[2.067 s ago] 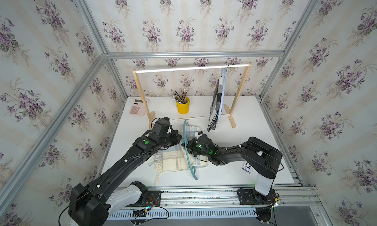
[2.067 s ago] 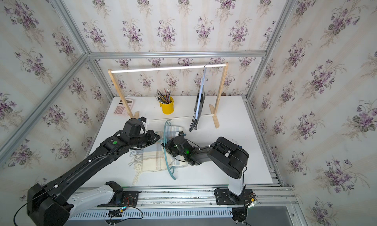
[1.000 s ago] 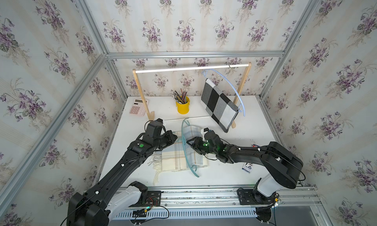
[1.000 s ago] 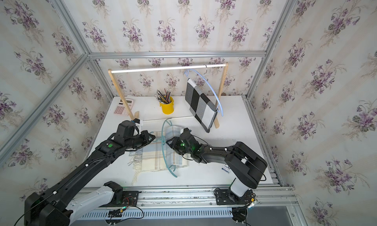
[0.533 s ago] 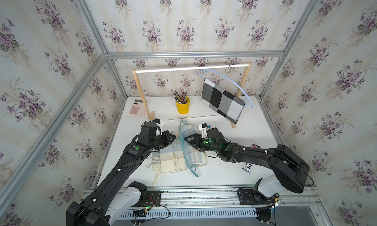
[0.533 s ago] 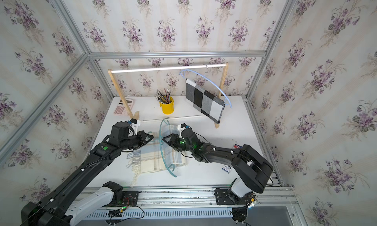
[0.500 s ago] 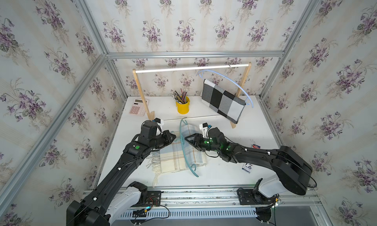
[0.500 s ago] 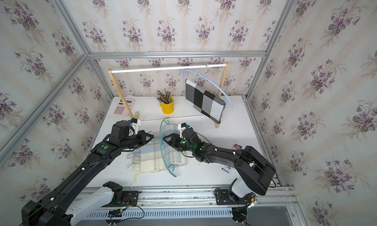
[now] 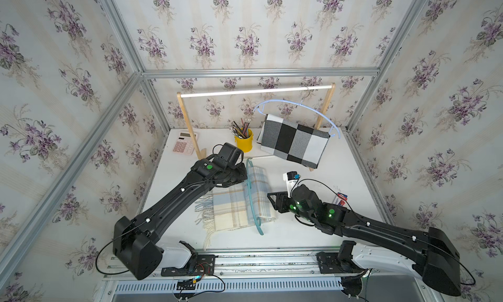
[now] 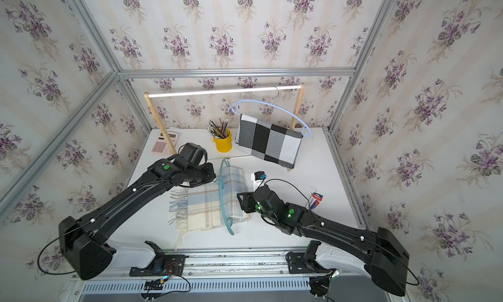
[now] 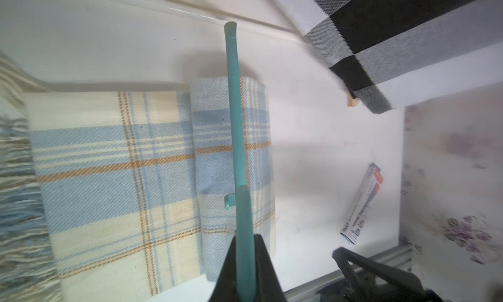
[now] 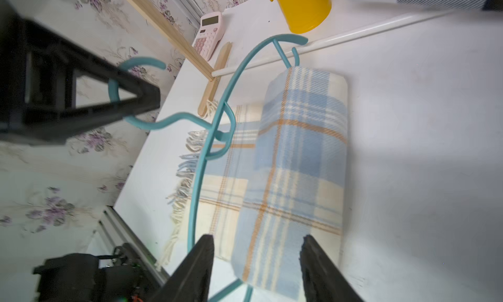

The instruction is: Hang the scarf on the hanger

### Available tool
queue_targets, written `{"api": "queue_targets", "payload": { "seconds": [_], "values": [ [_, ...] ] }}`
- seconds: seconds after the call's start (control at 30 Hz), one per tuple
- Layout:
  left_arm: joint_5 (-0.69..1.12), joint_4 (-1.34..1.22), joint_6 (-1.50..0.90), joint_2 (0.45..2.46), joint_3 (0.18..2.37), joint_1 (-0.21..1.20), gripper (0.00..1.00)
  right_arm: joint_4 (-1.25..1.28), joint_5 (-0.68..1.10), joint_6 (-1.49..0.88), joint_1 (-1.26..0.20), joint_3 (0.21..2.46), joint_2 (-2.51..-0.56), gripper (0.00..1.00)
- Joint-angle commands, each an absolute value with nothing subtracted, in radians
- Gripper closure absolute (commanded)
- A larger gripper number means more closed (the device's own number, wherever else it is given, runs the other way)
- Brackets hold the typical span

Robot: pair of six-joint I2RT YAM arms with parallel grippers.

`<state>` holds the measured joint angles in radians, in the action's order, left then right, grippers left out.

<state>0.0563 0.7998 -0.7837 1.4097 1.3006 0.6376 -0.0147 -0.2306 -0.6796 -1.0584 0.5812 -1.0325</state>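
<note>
The scarf [image 9: 239, 202] lies flat on the tabletop [image 9: 285, 240], between the two tools. Its folded end is just in front of the right tool [image 12: 257, 240] and seems to wrap the lower bar of the teal hanger [image 9: 251, 194], but the bar itself is hidden in the fold. The left tool [image 11: 245, 239] is clenched on the thin rod of the hanger. The right tool is released and grasps nothing.

The first danger, I think, is the uneven cloth. The fringed part on the left tool's side is much longer than the folded part, so when the hanger rises, this weight may pull the scarf off. The rod can also turn inside the left tool's grip. Finally, the checkered cloth [image 9: 294, 144] beyond both tools already occupies one end of the rail [image 9: 245, 92], so the hanger may strike it.
</note>
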Motion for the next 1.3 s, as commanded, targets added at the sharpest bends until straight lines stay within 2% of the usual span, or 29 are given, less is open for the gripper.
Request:
{"api": "queue_targets", "payload": {
  "seconds": [0.0,0.17,0.37,0.73,0.93,1.13,1.27],
  "values": [
    [-0.136,0.944,-0.874,1.493,1.396,0.682,1.00,-0.012,-0.461,-0.526,-1.156,0.531,-0.989,0.45],
    [-0.313,1.155,-1.032,1.665,1.613,0.763,1.00,0.165,-0.622,-0.450,-1.323,0.454,-0.995,0.44],
    [-0.348,1.336,-1.126,1.860,1.836,0.800,1.00,0.347,-0.667,-0.401,-1.424,0.426,-1.072,0.44],
    [-0.338,1.364,-1.141,1.948,1.936,0.815,1.00,0.313,-0.721,-0.438,-1.429,0.535,-1.330,0.47],
    [-0.339,1.380,-1.149,1.957,1.952,0.817,1.00,0.255,-0.794,-0.454,-1.407,0.620,-1.452,0.56],
    [-0.328,1.383,-1.151,1.965,1.955,0.821,1.00,0.233,-0.779,-0.460,-1.359,0.651,-1.506,0.67],
    [-0.318,1.374,-1.149,1.967,1.957,0.824,1.00,0.238,-0.747,-0.448,-1.333,0.671,-1.534,0.69]
  ]
}}
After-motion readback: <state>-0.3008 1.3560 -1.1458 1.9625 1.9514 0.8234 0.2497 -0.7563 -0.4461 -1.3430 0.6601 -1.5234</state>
